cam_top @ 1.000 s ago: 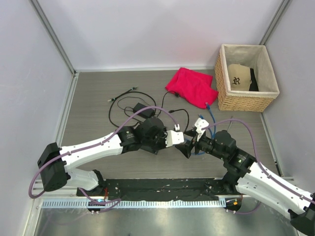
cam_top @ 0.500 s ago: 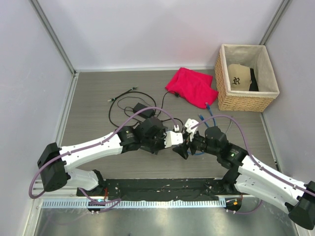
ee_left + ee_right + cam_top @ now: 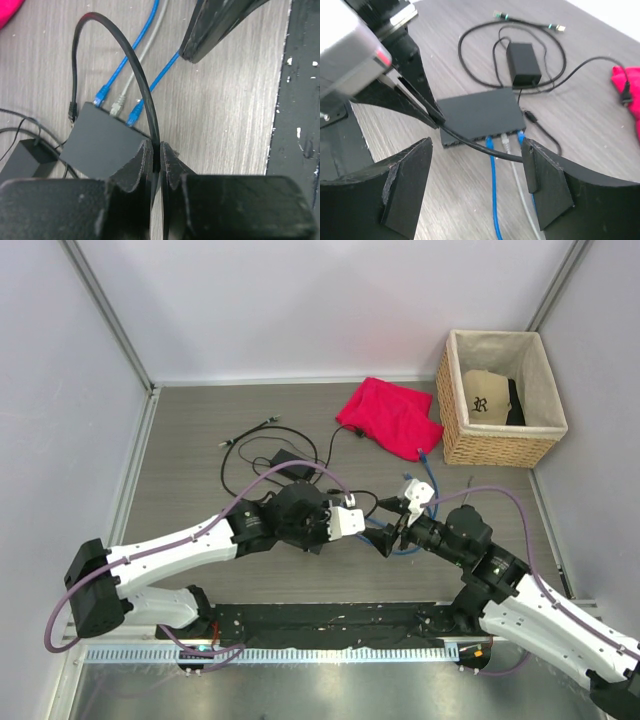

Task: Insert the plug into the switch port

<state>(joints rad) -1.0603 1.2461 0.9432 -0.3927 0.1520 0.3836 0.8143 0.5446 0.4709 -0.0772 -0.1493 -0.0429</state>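
Note:
The switch [image 3: 102, 145] is a flat dark box on the table, with two blue cables [image 3: 150, 82] and one grey cable in its sockets. It also shows in the right wrist view [image 3: 480, 112]. My left gripper [image 3: 156, 147] is shut on a black cable [image 3: 132, 65] just above the switch's socket edge. The cable's small plug [image 3: 72, 107] hangs free at the switch's corner. My right gripper [image 3: 477, 145] is open, with its fingers either side of the same cable [image 3: 490, 152] and not touching it. In the top view both grippers [image 3: 378, 530] meet and hide the switch.
A black power brick [image 3: 285, 462] with looped cords lies behind the switch. A red cloth [image 3: 390, 415] lies at the back. A wicker basket [image 3: 495, 450] stands at the back right. A black mat [image 3: 300, 100] runs along the near table edge.
My right gripper moved left toward the left gripper, then drew back to the right. My left gripper stayed shut on the black cable and barely shifted.

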